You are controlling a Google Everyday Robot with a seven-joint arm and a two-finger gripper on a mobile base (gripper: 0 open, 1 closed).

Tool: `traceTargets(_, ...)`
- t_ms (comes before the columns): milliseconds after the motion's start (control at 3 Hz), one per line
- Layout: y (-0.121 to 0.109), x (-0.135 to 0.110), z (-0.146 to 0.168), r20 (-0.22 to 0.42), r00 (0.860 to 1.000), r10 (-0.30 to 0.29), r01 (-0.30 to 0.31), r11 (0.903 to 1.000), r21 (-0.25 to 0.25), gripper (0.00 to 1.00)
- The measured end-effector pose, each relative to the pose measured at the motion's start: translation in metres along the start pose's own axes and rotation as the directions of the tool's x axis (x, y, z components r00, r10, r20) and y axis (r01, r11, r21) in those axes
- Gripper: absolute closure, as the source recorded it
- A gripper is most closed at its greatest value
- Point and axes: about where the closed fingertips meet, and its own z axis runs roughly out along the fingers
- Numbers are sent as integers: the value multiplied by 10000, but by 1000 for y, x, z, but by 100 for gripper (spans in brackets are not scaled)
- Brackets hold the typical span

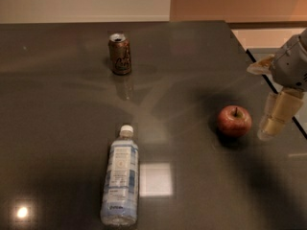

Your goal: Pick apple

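The apple (234, 120) is small, round and red with a short dark stem. It sits upright on the dark table (192, 71) toward the right side. My gripper (274, 113) hangs at the right edge of the view, just right of the apple, higher than it and apart from it by a small gap. It holds nothing that I can see.
A brown drink can (120, 54) stands upright at the back centre-left. A clear plastic water bottle (120, 176) with a white cap lies on its side in the near centre-left. The table's right edge (268, 85) runs behind the gripper.
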Motion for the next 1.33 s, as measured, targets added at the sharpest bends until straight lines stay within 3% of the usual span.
traceTargets(1000, 14, 4, 38, 465, 9981, -398, 425, 9975, -571, 0)
traceTargets(1333, 13, 8, 46, 418, 9983, -404, 429, 9971, -626, 16)
